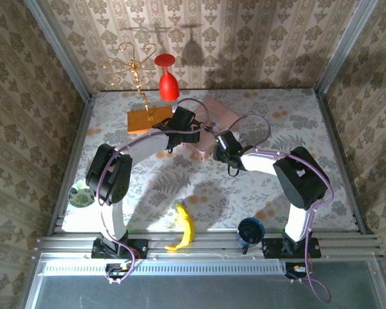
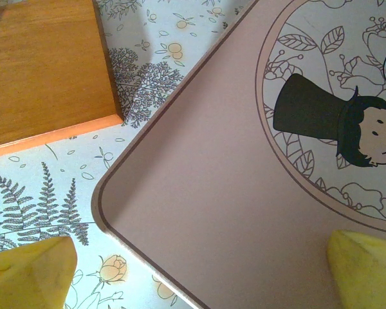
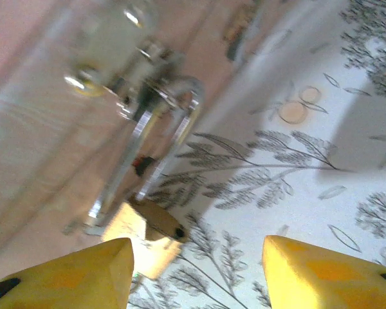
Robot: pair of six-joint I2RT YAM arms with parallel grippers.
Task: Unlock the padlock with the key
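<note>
**Box sitting mid-table, block on its left**

The box (image 1: 217, 116) is sitting toward the far middle of the table (image 1: 296, 122). A wooden block (image 1: 148, 120) is lying just left of it, carrying a wire stand (image 1: 132, 67), with a goblet (image 1: 168, 82) hanging upside down from the stand. The padlock (image 3: 145, 235) is hanging against the box's near side. Along the near edge, a banana (image 1: 183, 230) is lying left of a mug (image 1: 249, 230). A dish (image 1: 80, 193) is sitting at the left edge.

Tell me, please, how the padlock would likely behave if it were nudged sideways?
The padlock would probably swing rather than slide, since its shackle seems hooked onto the pink box. Small polished metal, it likely feels stiff and slippery.
</note>
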